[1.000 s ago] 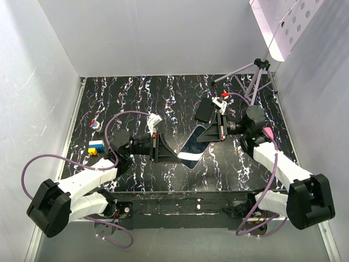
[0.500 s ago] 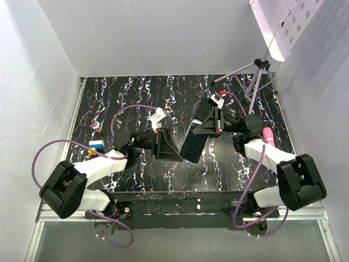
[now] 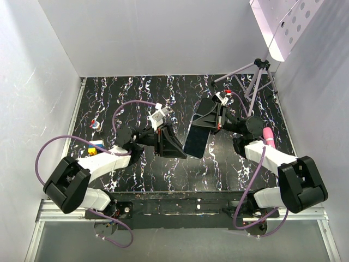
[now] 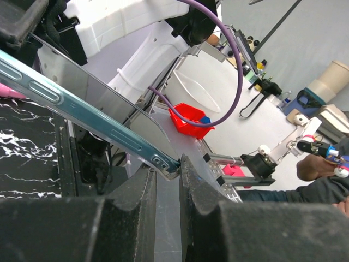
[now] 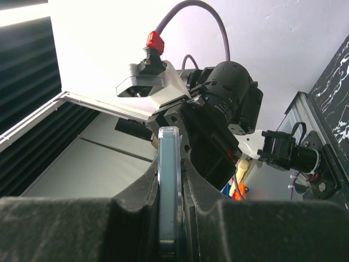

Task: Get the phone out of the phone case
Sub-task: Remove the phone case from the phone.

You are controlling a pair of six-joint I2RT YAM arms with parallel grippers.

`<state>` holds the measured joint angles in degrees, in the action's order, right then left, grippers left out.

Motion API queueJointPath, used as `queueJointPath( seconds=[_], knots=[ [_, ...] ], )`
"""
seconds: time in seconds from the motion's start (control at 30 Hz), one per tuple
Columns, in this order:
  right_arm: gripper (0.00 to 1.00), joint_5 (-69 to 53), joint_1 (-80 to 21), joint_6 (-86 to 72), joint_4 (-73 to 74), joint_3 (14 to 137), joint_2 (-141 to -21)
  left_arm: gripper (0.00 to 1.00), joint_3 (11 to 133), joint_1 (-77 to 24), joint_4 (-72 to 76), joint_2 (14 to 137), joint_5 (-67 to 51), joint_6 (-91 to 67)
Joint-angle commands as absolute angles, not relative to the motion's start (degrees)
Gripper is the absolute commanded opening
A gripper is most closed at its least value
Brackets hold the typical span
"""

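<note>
1. The jaws of the left gripper [image 3: 181, 153] are almost closed. In the left wrist view its fingertips [image 4: 188, 174] pinch the near-left corner of the phone [image 3: 196, 141].
2. The jaws of the right gripper [image 3: 198, 122] are clamped flat on the far end of the phone. The right wrist view shows the phone's thin edge [image 5: 168, 142] standing upright and tight between the two dark fingers [image 5: 143, 191].
3. The phone hangs between the two grippers near the middle of the table [image 3: 136, 93]. It is lifted off the marbled black top, its long side running near to far and its dark face turned up.
4. Both wrist views show its rim as pale blue-grey, with slim side buttons along the edge [image 4: 65, 103] in the left one. Whether the phone case is on it cannot be told.
5. Near the table's left edge lies a small cluster of yellow, blue and white blocks [image 3: 96, 146], with a tiny red-topped item [image 3: 96, 124] just beyond them.
6. At the far right corner stands a small tripod [image 3: 256, 76], and a white perforated panel [image 3: 283, 27] hangs above it.
</note>
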<state>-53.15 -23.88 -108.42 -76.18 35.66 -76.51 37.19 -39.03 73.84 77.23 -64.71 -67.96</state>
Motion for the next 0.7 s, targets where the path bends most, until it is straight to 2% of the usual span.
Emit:
queueJointPath(
  seconds=[0.0, 0.37, 0.67],
  knots=[
    [0.01, -52.56, -27.51, -117.16, -91.76, 34.72, -73.48, 0.0, 40.87, -36.04, 82.01, 79.45, -57.31, -56.69],
    [0.01, -50.89, -27.51, -118.83, -90.62, 36.82, -70.84, 0.0, 37.35, -33.75, 78.32, 83.14, -53.88, -53.97],
    [0.01, -50.8, -27.42, -118.74, -86.84, 35.33, -70.31, 0.0, 41.22, -33.66, 77.87, 81.92, -61.34, -50.54]
  ],
)
